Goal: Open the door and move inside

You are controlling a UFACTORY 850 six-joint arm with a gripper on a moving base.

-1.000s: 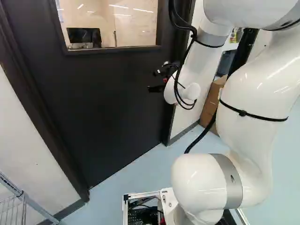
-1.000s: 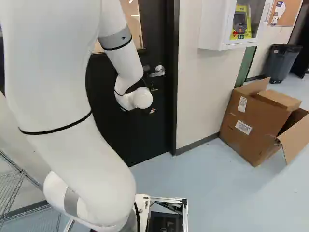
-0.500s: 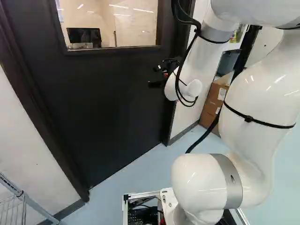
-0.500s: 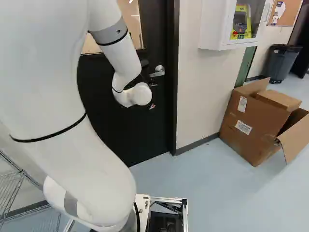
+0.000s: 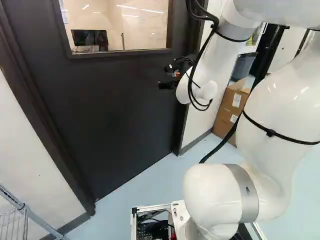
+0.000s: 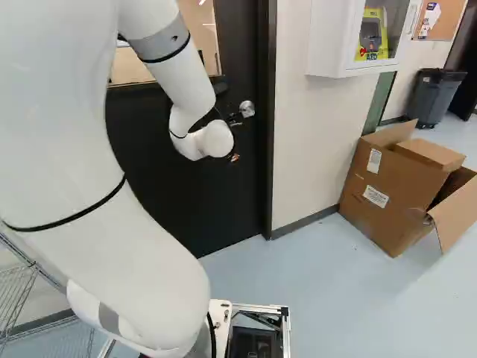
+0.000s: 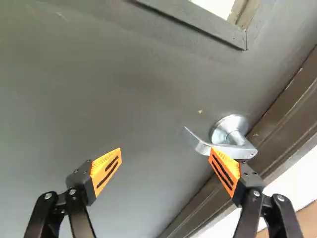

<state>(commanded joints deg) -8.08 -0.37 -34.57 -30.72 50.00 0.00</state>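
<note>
Arm point(image 5: 272, 117) has shifted against its foot joint: big link now sits further right in left base view, further left in right base view. Wrist end and gripper point(image 5: 164, 76) are higher in both views. In right base view, gripper end is up closer to the door handle point(image 6: 247, 109), overlapping its lever. More cardboard box point(image 5: 234, 107) shows past the arm in left base view.

In the right base view, an open-flapped cardboard box point(image 6: 395, 218) is seen at right, a white cabinet point(image 6: 326, 45) is mounted on the wall point(image 6: 305, 149) at upper right, and a gray bin point(image 6: 436, 101) and corkboard point(image 6: 444, 21) are shown beyond. In the left base view, a dark monitor point(image 5: 90, 38) is visible at upper left, a wire rack point(image 5: 42, 222) at lower left.
</note>
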